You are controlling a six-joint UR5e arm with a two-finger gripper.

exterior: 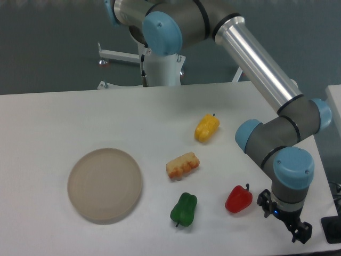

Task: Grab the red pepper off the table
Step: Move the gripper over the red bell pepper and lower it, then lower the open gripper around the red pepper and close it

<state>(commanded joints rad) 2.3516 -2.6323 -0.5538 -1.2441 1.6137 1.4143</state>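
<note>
A: So where's the red pepper (238, 199) at?
B: Lying on the tabletop (64, 117), near right, just left of the gripper (284, 221). Jaws look spread, holding nothing. Green pepper (184, 208) sits to its left.

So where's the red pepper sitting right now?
The red pepper lies on the white table at lower right of the camera view, just left of the gripper and right of the green pepper.

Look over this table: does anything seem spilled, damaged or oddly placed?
Nothing stands out. The red pepper, green pepper, yellow pepper and a pale food piece lie scattered, intact; the plate sits flat. The gripper hangs beside the red pepper.
</note>
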